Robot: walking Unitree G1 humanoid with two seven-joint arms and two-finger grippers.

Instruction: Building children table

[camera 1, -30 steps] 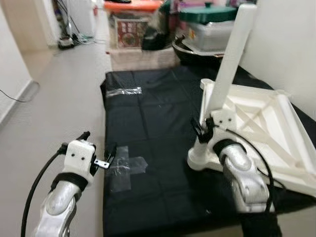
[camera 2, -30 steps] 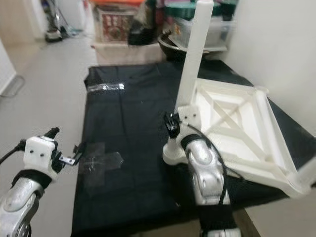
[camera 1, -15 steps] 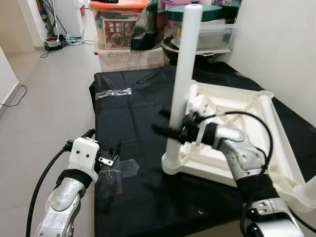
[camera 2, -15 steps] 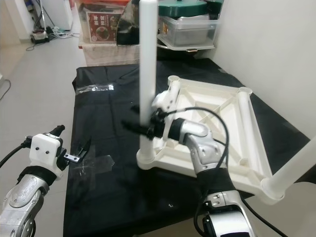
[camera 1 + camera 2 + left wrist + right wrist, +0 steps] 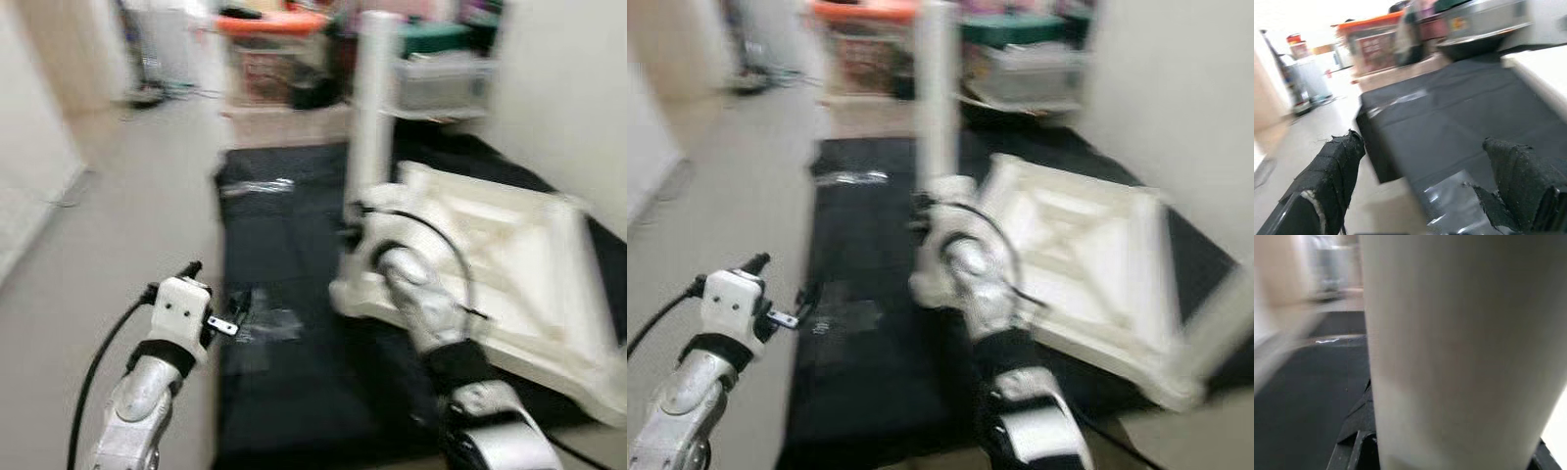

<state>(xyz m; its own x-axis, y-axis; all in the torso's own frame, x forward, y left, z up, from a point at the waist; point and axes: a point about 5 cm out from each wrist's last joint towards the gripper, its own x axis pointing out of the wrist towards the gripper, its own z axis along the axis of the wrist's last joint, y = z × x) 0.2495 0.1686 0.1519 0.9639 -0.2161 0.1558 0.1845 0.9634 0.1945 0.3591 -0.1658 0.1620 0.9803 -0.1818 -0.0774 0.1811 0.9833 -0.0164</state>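
Note:
A white children's table (image 5: pixel 509 245) lies upside down on a black sheet (image 5: pixel 284 392). One white leg (image 5: pixel 377 108) stands upright at its near left corner. My right gripper (image 5: pixel 356 233) is low on that leg, just above the socket. In the right wrist view the leg (image 5: pixel 1459 347) sits between the black fingers (image 5: pixel 1354 450), which are shut on it. My left gripper (image 5: pixel 227 315) hovers at the sheet's left edge, open and holding nothing. Its two fingers (image 5: pixel 1332 171) stand wide apart in the left wrist view.
A patch of clear tape (image 5: pixel 265 323) is stuck to the sheet beside my left gripper. Storage boxes (image 5: pixel 274 59) and lidded tubs stand at the back. A white wall (image 5: pixel 558 88) runs along the right. Bare floor (image 5: pixel 118 235) lies to the left. The head views are blurred.
The whole picture has shifted and blurred, so the camera moved. My right arm has drawn in closer to the base of the leg. The left gripper stays beside the tape.

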